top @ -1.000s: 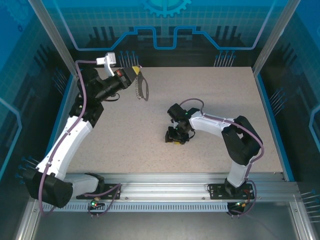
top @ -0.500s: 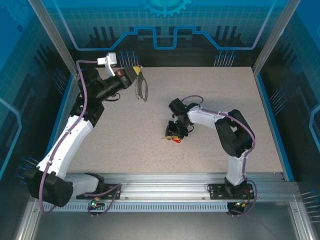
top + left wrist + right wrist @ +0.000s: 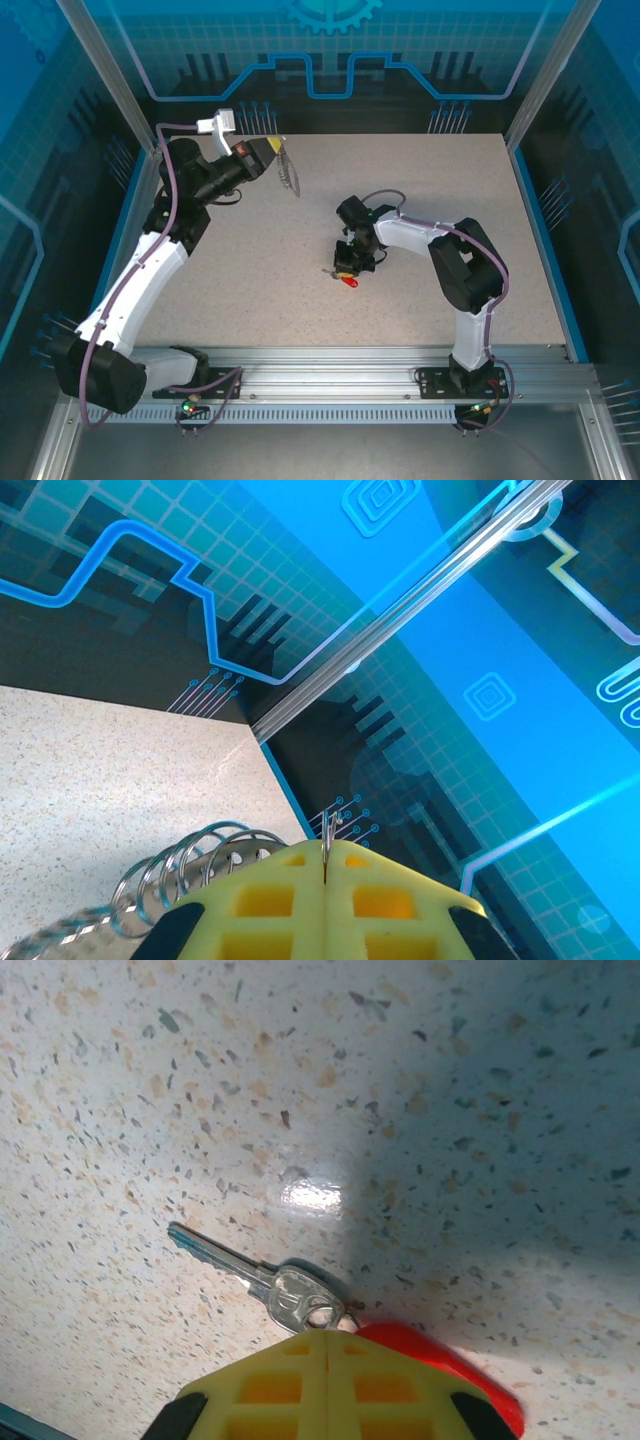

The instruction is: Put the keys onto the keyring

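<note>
- The left tool (image 3: pixel 272 150) is shut on the keyring (image 3: pixel 289 173) and holds it in the air over the desk's far left corner. In the left wrist view its yellow pads meet on a thin metal edge, with silvery rings (image 3: pixel 195 865) beside them.
- The right tool (image 3: pixel 348 266) is closed, its tips at the head of the key (image 3: pixel 255 1275); whether it pinches the key I cannot tell.
- The key, with its red tag (image 3: pixel 450 1360), sits near the middle of the desk (image 3: pixel 430 190).
- The desk is speckled beige, and blue circuit-patterned panels (image 3: pixel 330 40) and metal posts (image 3: pixel 100 70) surround it.
</note>
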Tool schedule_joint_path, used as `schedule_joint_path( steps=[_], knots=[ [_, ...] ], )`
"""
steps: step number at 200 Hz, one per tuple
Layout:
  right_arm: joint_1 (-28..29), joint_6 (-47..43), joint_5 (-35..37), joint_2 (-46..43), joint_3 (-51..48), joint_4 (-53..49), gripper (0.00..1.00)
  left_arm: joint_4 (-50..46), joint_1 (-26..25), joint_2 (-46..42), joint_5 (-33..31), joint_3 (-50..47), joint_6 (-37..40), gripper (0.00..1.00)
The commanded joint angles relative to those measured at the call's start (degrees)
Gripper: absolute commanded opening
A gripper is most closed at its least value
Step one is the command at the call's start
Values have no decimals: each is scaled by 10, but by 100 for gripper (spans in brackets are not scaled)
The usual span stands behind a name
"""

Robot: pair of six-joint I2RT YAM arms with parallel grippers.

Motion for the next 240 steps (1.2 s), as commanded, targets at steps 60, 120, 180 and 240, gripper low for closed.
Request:
schedule_joint_path(
  steps=[60,120,180,240],
  knots=[
    [-18,-95,6,-73,18,-36,20,25,-1,-2,20,5,-3,0],
    [26,-277,115,-70,2,-61,61,31,-1,0,19,2,-12,0],
    [57,-332,169,-63,-24,-15,66,31,-1,-2,15,5,-17,0],
    [83,-364,177,-23,8,-20,58,25,-1,-4,9,9,-17,0]
  ],
)
